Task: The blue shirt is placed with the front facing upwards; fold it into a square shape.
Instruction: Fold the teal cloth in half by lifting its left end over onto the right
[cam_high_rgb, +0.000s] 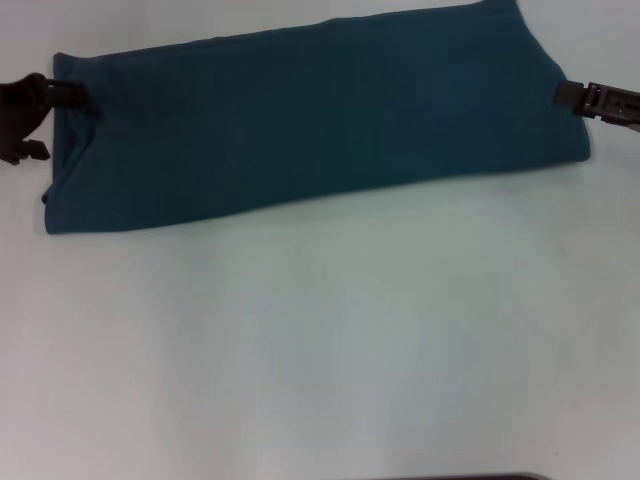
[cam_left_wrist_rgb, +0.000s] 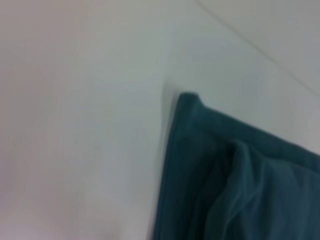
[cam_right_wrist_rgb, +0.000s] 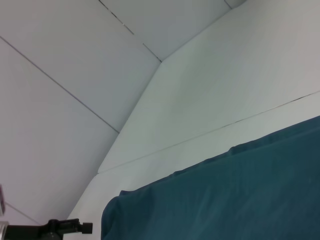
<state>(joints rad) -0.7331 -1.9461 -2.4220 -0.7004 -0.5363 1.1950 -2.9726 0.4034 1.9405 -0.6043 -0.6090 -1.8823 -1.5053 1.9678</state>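
The blue shirt (cam_high_rgb: 320, 120) lies as 1 long folded band along the worktop's (cam_high_rgb: 320, 350) far edge. Left gripper (cam_high_rgb: 45, 105) sits at its left end, right gripper (cam_high_rgb: 590, 100) at its right; the left's jaws are parted, and neither is gripping cloth; whether the right's jaws are parted, I cannot tell. Next, probably, 1 end must fold across. Lettering and collar are hidden.

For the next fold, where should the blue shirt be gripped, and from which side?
Probably at its two short ends: the blue shirt lies as a long flat band. The left gripper comes in from the left, the right gripper from the right.
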